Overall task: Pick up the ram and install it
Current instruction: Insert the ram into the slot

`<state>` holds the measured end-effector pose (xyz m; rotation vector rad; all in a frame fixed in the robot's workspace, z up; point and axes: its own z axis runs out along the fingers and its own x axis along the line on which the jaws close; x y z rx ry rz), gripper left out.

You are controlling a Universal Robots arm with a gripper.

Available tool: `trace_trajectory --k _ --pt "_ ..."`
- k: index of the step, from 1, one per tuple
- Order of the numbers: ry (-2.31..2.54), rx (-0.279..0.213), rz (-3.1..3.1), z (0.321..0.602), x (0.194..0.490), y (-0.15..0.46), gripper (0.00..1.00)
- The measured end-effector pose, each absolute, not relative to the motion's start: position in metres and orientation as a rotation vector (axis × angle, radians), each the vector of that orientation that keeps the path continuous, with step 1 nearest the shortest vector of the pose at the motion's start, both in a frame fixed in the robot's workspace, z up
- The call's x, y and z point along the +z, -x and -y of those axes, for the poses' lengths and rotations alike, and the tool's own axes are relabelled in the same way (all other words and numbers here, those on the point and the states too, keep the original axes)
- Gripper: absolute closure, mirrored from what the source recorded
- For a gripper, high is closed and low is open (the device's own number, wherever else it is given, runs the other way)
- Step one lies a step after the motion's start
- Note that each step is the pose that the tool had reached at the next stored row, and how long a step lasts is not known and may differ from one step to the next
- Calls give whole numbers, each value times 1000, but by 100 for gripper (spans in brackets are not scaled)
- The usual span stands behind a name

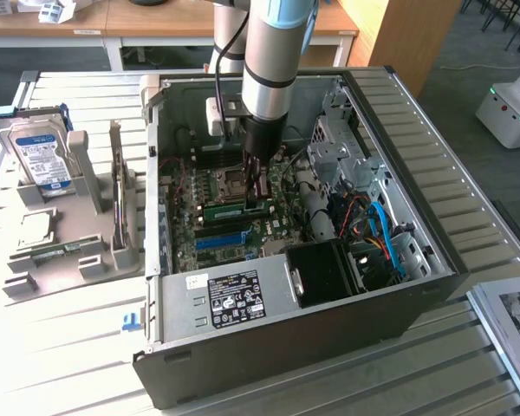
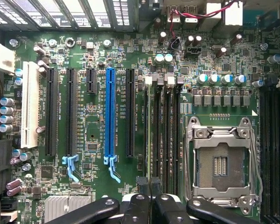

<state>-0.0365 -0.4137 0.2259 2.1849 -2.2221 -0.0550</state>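
The ram is a thin green stick standing on edge in a memory slot of the motherboard, beside the CPU socket inside the open computer case. My gripper reaches straight down into the case, at the end of the stick toward the exterior view's right. In the wrist view my gripper has its black fingertips drawn close together, straddling the line of the memory slot farthest from the CPU socket. The fingers look shut on the ram's top edge.
A long blue slot lies beside the memory slots. The power supply, blue cables and the case walls hem in the arm. A grey fixture holding a hard drive stands at the exterior view's left.
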Motion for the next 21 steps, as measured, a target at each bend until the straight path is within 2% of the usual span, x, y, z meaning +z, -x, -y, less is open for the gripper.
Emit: trace_trajectory --k 6,7,16,20,21 --pt "-2185 -55 2222 414 226 37 87" --pt "-2185 -55 2222 414 226 37 81" --pt "-2185 -55 2222 414 228 37 81" --pt "-2185 -55 2222 414 235 37 81" --pt "-2185 -55 2222 414 245 37 81"
